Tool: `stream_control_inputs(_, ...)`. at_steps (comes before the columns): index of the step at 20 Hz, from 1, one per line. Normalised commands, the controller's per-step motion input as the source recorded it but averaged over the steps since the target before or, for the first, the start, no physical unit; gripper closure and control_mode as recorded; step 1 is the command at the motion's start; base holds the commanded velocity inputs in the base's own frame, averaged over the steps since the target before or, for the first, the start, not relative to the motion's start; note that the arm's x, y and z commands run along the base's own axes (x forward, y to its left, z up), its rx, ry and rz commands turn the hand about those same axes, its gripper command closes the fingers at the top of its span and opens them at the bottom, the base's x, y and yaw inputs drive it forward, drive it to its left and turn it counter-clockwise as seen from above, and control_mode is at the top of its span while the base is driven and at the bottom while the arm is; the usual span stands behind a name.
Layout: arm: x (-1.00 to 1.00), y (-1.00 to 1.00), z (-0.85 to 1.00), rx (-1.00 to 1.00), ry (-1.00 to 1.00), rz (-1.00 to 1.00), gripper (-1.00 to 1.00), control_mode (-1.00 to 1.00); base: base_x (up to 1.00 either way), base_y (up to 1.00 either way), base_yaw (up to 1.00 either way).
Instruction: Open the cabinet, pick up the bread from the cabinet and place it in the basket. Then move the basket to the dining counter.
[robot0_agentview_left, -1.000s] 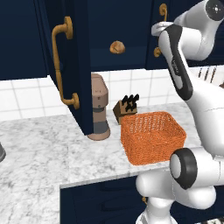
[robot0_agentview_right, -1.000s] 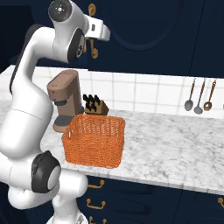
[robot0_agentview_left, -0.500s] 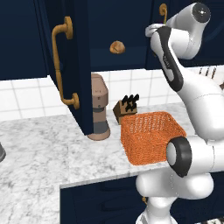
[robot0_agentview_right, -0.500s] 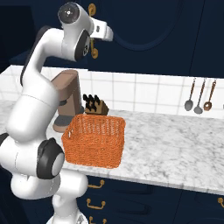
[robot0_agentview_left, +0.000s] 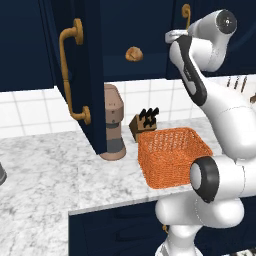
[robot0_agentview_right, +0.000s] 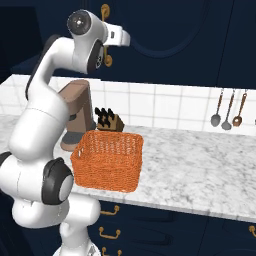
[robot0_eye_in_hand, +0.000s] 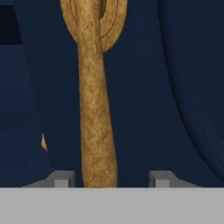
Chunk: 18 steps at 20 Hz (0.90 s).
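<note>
Left base view: left door (robot0_agentview_left: 80, 75) already hangs wide open, and the bread (robot0_agentview_left: 133, 53) sits on the shelf inside the cabinet, above and behind the basket (robot0_agentview_left: 172, 156), which rests on the counter (robot0_agentview_left: 45, 175) next to the coffee machine (robot0_agentview_left: 113, 122) and knife block (robot0_agentview_left: 145, 122). The arm reaches up to the right door's handle (robot0_agentview_left: 186, 11).

Right base view: same basket from the other side, plus utensils (robot0_agentview_right: 229, 109) on the wall, which the left one barely catches. The wrist sits right by the handle.

Hand view: this is the one that counts. The tool (robot0_eye_in_hand: 111, 178) has its jaws either side of the brass handle, with gaps on both sides (so not gripping yet, about partway open). I'd say close squarely on the bar, stay centred, then pull along the door's arc instead of straight back.
</note>
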Motion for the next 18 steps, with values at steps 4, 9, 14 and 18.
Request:
stream_control_inputs(4,0.62,-0.32,-0.55,-0.01,-0.08,0.0,1.0,-1.0,0.0,0.0,0.0)
stream_control_inputs(9,0.29,-0.88,-0.22,0.0,0.0,-0.01,1.0,-1.0,0.0,0.0,0.0)
stream_control_inputs(14,-0.13,-1.0,-0.04,0.06,0.01,-0.04,1.0,-1.0,0.0,0.0,0.0)
stream_control_inputs(18,-0.55,-1.0,0.0,0.17,-0.02,0.0,1.0,-1.0,0.0,0.0,0.0)
